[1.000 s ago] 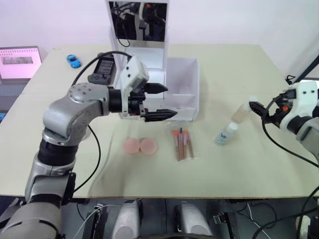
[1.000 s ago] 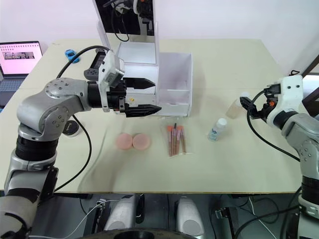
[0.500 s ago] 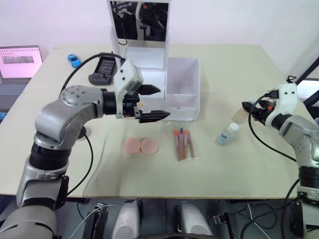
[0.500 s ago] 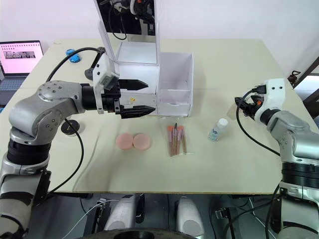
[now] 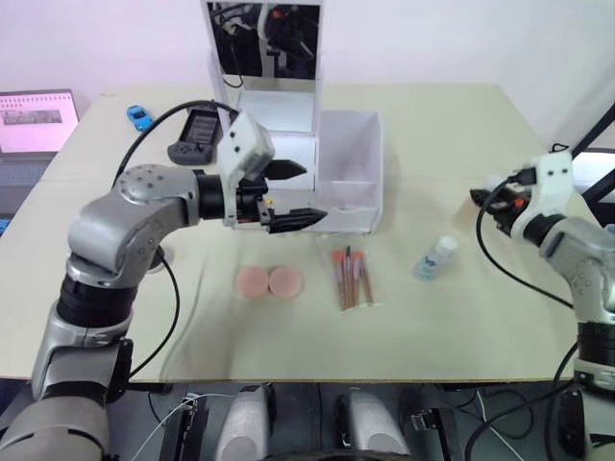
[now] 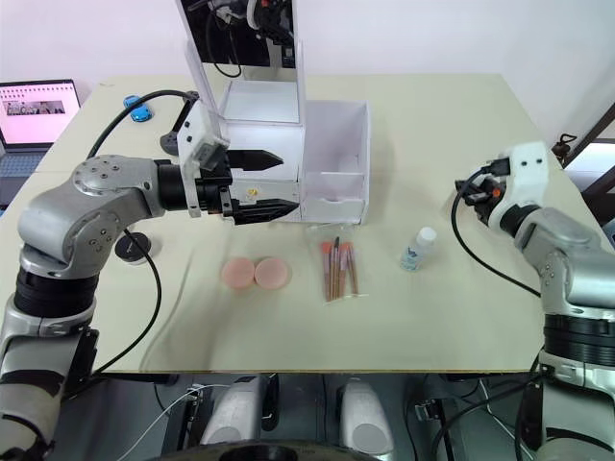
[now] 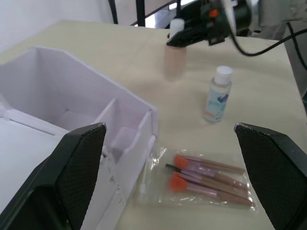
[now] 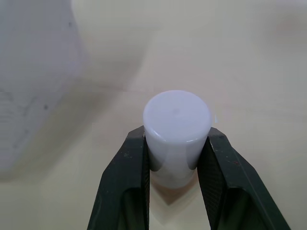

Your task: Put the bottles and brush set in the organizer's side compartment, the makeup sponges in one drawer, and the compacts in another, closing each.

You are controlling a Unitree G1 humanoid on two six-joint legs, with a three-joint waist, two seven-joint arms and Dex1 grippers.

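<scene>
My right gripper point(image 8: 176, 140) is shut on the white cap of the taller beige bottle point(image 7: 173, 53), holding it on the table at the right. The squat clear bottle point(image 5: 434, 259) stands nearer the middle. The pouched brush set point(image 5: 352, 279) and two peach makeup sponges point(image 5: 270, 281) lie in front of the white organizer point(image 5: 288, 144). Its side compartment point(image 5: 354, 144) stands lidless on the right end. My left gripper point(image 5: 315, 192) hovers open at the organizer's front. One black compact point(image 6: 128, 248) lies partly hidden under my left arm.
A black game controller point(image 5: 192, 130) lies left of the organizer, with a blue toy car point(image 5: 140, 116) beyond it. A laptop point(image 5: 36, 125) sits off the table's far left corner. Bare table stretches along the front edge.
My right gripper closed on the taller bottle's cap. My left arm drew slightly back toward the left, still open.
</scene>
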